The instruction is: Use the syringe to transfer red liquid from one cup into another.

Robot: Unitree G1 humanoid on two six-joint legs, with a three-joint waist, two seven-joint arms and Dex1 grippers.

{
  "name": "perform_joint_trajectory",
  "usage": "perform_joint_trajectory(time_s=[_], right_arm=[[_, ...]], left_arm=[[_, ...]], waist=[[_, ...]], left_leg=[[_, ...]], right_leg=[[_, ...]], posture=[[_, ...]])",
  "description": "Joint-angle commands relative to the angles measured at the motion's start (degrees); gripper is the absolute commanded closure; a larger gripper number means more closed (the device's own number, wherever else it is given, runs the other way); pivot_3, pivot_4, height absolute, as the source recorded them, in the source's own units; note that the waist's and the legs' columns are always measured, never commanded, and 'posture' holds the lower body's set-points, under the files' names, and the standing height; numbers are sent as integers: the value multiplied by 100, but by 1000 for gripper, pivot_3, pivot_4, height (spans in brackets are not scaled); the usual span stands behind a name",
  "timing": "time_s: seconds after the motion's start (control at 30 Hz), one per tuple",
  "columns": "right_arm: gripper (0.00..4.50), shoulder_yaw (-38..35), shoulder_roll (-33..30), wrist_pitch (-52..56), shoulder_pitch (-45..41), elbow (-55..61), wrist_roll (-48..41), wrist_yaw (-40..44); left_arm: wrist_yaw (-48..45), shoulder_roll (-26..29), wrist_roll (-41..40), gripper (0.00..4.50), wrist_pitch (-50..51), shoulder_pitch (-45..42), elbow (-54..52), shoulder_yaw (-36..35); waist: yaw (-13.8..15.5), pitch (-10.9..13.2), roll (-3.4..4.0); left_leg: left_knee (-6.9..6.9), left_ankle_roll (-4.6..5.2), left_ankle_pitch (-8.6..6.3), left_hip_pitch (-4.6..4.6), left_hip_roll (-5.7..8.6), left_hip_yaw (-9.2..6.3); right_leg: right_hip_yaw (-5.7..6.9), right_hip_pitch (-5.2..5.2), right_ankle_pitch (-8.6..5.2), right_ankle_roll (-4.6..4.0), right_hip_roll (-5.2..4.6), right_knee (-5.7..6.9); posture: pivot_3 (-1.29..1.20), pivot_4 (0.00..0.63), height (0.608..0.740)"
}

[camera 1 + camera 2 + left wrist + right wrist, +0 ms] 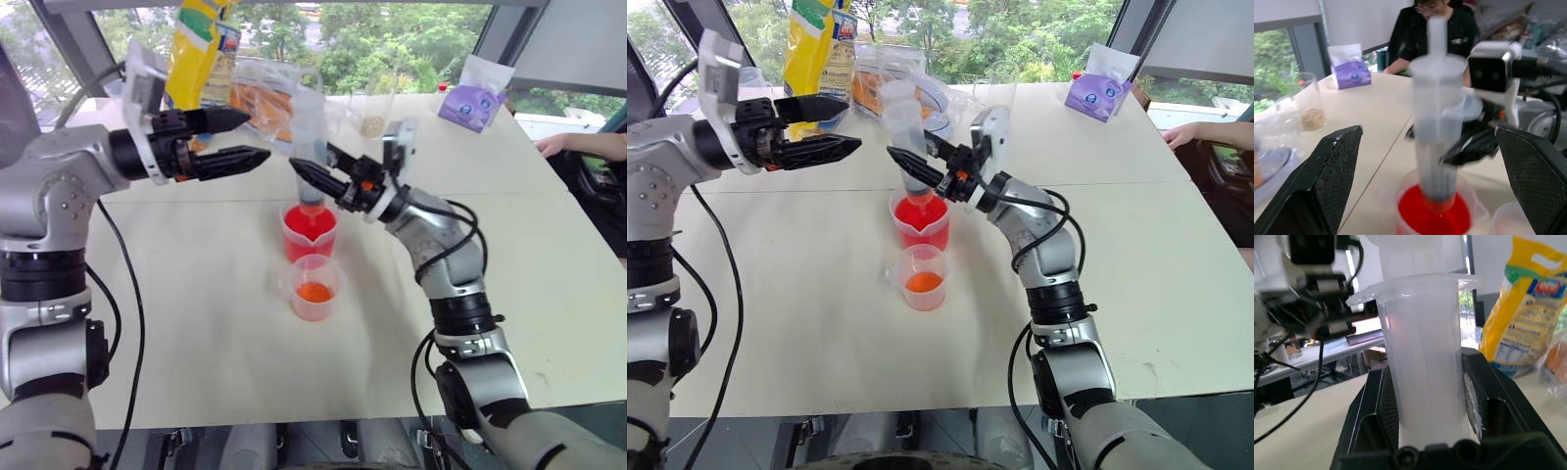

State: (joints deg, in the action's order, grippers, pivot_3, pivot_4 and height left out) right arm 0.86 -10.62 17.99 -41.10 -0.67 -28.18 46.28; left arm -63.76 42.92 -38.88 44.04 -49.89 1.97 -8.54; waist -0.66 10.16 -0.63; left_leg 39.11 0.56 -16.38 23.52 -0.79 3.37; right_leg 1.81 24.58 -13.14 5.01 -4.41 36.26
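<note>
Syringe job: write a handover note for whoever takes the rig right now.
Left gripper: open, off to the left of the syringe, holding nothing.
Right gripper: shut on the syringe barrel, upright, tip dipped in the big cup of red liquid.
Small cup stands just in front of the big cup, orange-red liquid low inside.
Done: syringe placed in the source cup.
Barrel looks cloudy; I cannot tell how much is drawn.
Left: draw liquid, carry the syringe over the small cup, empty it.
</note>
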Motion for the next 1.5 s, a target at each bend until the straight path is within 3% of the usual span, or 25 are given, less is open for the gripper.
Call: perform_joint_trajectory(time_s=[0.03, 0.23, 0.6, 0.87, 1.2, 1.3, 1.5], right_arm=[[3087, -351, -254, 959, -242, 1088, -1101, 0], [3087, -567, -755, 2278, -14, 2073, -2483, -114], [3087, 185, -867, 1593, 1187, 2332, -1620, 166], [3087, 297, -836, 1281, 1264, 2165, -1345, 247], [3087, 370, -838, 1147, 1248, 2021, -1211, 347], [3087, 377, -831, 1137, 1252, 2010, -1183, 364], [3087, 377, -827, 1141, 1273, 2027, -1161, 379]], left_arm=[[-51, 102, -299, 34, 127, -88, -269, -222], [-148, 177, -511, 34, 244, -130, -342, -223], [-304, 184, -1127, 34, 738, -218, -624, -186], [-419, 298, -1731, 34, 1216, -238, -843, -271], [-164, -110, -1864, 34, 1264, -365, -928, -64], [-211, -131, -1822, 897, 1239, -378, -882, -6], [-200, -241, -1736, 3920, 1180, -374, -865, 150]], waist=[[3, 0, 0], [-10, -1, -2], [-11, -2, -3], [-11, -1, -3], [-5, -1, -4], [-16, -1, -4], [-8, -1, -4]], left_leg=[[1, 0, 0, 0, 0, 0], [1, 1, 0, -1, 0, -2], [2, 1, -1, -2, 0, -1], [2, 1, 0, -2, 1, -3], [3, 1, 0, -2, 3, -4], [3, 1, 0, -3, 2, -4], [3, 1, 0, -3, 2, -3]], right_leg=[[0, -2, 0, 0, -1, 0], [2, -3, 0, -1, -2, 0], [1, -3, -1, -1, 2, 0], [1, -2, -1, 0, 2, -1], [1, -5, -1, 0, 2, -1], [1, -4, -1, 0, 3, -1], [0, -5, -1, 0, 4, 0]], posture=[[0, 150, 740], [0, 150, 740], [0, 150, 740], [0, 150, 740], [0, 150, 740], [0, 150, 740], [0, 150, 740]])
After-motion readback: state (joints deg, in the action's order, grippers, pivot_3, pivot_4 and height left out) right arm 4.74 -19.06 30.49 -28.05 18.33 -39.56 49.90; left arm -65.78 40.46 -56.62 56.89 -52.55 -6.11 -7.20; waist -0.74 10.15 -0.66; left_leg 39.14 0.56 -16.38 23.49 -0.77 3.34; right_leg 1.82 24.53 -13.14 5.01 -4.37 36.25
